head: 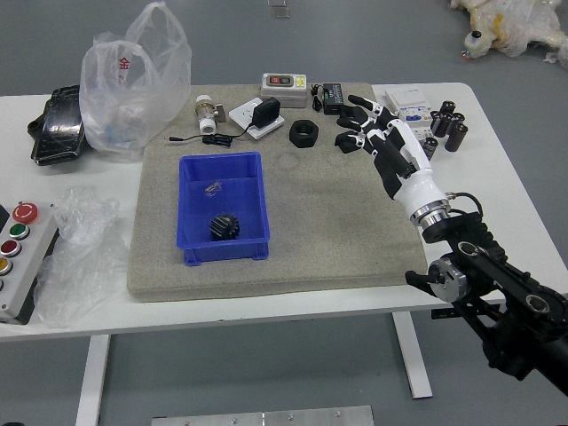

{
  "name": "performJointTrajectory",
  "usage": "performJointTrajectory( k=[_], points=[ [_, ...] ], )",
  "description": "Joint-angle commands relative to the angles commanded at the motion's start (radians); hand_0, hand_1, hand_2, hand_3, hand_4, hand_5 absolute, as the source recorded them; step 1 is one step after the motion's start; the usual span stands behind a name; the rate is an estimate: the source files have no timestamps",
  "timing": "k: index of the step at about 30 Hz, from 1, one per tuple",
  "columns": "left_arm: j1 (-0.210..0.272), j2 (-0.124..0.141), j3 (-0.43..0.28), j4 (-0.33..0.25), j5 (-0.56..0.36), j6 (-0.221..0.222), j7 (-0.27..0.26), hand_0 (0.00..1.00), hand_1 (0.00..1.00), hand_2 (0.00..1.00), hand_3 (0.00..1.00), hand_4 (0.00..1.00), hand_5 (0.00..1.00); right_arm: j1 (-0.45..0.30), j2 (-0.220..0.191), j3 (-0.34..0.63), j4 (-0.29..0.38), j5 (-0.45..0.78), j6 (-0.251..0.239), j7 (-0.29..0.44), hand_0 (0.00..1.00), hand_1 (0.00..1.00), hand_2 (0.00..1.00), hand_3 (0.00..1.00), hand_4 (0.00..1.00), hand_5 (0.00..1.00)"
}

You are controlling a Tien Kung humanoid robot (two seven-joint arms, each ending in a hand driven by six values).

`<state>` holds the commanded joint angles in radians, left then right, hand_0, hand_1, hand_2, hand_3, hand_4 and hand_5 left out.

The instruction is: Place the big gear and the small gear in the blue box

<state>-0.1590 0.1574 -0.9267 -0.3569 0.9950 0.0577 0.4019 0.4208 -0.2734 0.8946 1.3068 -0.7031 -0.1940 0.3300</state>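
Observation:
My right hand hangs over the right part of the grey mat, fingers spread and holding nothing. A black toothed gear lies inside the blue box, toward its near side. Behind it in the box is a small shiny piece, too small to identify. A black ring-shaped part lies on the mat to the left of my right hand, apart from its fingers; whether it is a gear I cannot tell. The left arm is out of view.
Beyond the box stand a bottle, a black adapter with its cable and a meter. Black cylinders and a white box are at the right. Plastic bags and a button panel lie left.

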Motion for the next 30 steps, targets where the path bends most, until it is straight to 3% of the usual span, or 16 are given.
performJointTrajectory(
  k=[7, 17, 25, 30],
  points=[
    [0.003, 0.003, -0.006, 0.0, 0.009, -0.001, 0.003, 0.667, 0.627, 0.593, 0.683, 0.685, 0.367, 0.006, 0.0, -0.023, 0.007, -0.074, -0.047, -0.056, 0.591, 0.701, 0.75, 0.726, 0.735, 0.513],
    [0.012, 0.004, 0.003, 0.002, 0.004, 0.005, -0.021, 0.666, 0.626, 0.591, 0.675, 0.668, 0.372, 0.015, 0.006, -0.077, 0.036, -0.403, -0.094, -0.253, 0.571, 0.674, 0.723, 0.697, 0.722, 0.516],
    [0.004, 0.011, 0.041, 0.015, -0.032, 0.008, -0.082, 0.664, 0.622, 0.587, 0.675, 0.678, 0.371, -0.009, 0.003, -0.048, 0.023, -0.572, -0.11, -0.277, 0.576, 0.673, 0.71, 0.68, 0.694, 0.491],
    [-0.021, 0.027, 0.121, 0.036, -0.101, 0.011, -0.143, 0.664, 0.622, 0.587, 0.675, 0.678, 0.371, -0.045, 0.001, -0.003, 0.014, -0.606, -0.131, -0.283, 0.576, 0.673, 0.71, 0.68, 0.694, 0.491]
  ],
)
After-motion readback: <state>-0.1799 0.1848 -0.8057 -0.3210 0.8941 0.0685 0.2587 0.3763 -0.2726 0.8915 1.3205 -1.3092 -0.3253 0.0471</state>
